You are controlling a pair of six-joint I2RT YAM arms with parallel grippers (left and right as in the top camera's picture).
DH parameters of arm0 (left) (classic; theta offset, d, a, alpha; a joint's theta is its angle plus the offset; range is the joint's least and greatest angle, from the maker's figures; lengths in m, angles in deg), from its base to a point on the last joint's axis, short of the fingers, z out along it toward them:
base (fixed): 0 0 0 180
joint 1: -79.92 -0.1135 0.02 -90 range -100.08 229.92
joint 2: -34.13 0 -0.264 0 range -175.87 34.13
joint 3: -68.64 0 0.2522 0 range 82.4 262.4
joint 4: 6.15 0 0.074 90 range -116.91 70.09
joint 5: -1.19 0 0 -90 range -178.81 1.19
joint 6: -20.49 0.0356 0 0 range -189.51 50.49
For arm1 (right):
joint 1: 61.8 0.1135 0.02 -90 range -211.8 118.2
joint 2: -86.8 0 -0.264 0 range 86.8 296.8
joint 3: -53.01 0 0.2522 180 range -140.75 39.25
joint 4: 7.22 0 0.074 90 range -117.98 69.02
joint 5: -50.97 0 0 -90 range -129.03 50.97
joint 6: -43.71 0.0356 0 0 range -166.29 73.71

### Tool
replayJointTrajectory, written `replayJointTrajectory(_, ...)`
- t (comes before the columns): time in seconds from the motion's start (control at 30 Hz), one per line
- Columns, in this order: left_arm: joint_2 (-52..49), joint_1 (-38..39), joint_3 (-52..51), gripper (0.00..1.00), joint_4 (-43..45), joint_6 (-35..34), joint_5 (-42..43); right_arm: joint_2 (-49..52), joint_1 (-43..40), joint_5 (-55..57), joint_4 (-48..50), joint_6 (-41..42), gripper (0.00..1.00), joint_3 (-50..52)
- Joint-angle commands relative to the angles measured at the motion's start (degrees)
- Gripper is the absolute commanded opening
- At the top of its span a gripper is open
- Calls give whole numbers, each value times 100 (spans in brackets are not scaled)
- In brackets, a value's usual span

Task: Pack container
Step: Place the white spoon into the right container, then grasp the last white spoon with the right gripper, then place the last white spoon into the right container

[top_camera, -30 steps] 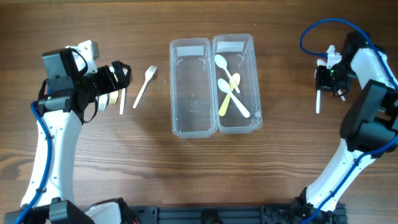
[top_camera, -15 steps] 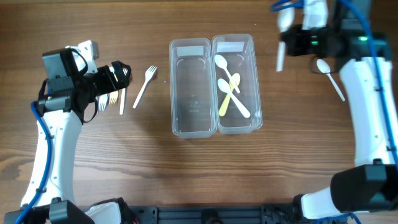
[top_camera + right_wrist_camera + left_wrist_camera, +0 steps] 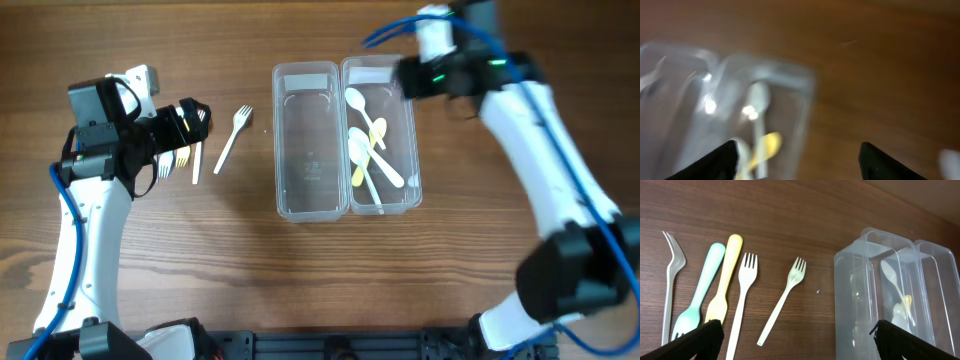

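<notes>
Two clear containers stand side by side mid-table. The left container (image 3: 311, 140) (image 3: 865, 295) holds nothing I can see. The right container (image 3: 404, 130) (image 3: 790, 95) holds several spoons (image 3: 372, 160), white ones and a yellow one (image 3: 767, 145). My right gripper (image 3: 405, 76) (image 3: 797, 160) hovers open over that container's far right rim, nothing between its fingers; its wrist view is blurred. My left gripper (image 3: 196, 124) (image 3: 797, 342) hangs wide open above the forks left of the containers: a white fork (image 3: 232, 138) (image 3: 785, 300) lying apart, and a row of white, teal and yellow ones (image 3: 725, 280).
The forks in the row lie partly under my left gripper in the overhead view (image 3: 180, 160). Bare wooden table (image 3: 300, 280) spreads in front of the containers. My right arm (image 3: 545, 150) stretches across the table's right side.
My right arm swung left from the table's right edge to above the right container and its gripper opened. The white spoon it carried now lies in that container. The left arm stayed still.
</notes>
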Motion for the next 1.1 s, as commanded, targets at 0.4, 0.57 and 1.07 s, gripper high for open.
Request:
replayJointTrajectory(0.4, -11, -24, 96, 100, -22, -55, 11, 2398, -3112, -9, -186, -1932, 84, -98)
replayJointTrajectory(0.57, -11, -24, 96, 100, -22, -55, 11, 2546, -3206, -160, -208, -1637, 78, -96)
replayJointTrajectory(1.07, -11, -24, 96, 100, -20, -55, 11, 2830, -3165, -28, -599, -710, 18, 151)
